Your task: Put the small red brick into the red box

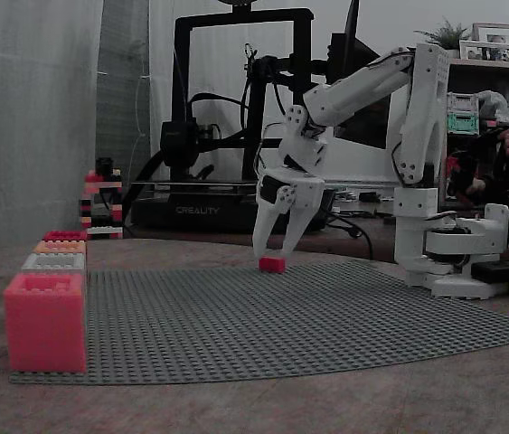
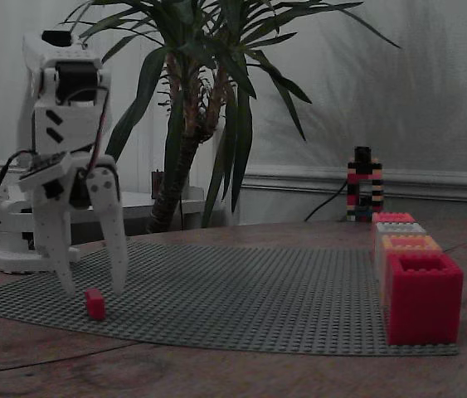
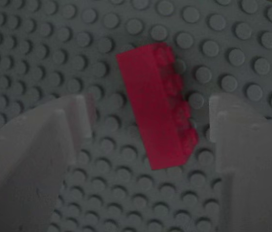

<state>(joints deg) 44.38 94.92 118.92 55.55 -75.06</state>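
The small red brick (image 1: pixel 272 264) (image 2: pixel 94 304) lies on the grey studded baseplate (image 1: pixel 281 316). My white gripper (image 1: pixel 274 250) (image 2: pixel 94 287) hangs open just above it, one finger on each side, not touching. In the wrist view the small red brick (image 3: pixel 157 104) lies tilted between the fingers (image 3: pixel 63 130), nearer the right one. The red box (image 1: pixel 64 235) (image 2: pixel 393 217) is the farthest in a row of boxes along the plate's edge, well away from the gripper.
In that row stand a large pink-red box (image 1: pixel 46 321) (image 2: pixel 422 297), a grey box (image 1: pixel 53 262) and a pale orange box (image 2: pixel 410 243). A striped brick tower (image 1: pixel 102 199) (image 2: pixel 363 184) stands behind. A 3D printer (image 1: pixel 236 136) and the arm's base (image 1: pixel 453 253) are at the back.
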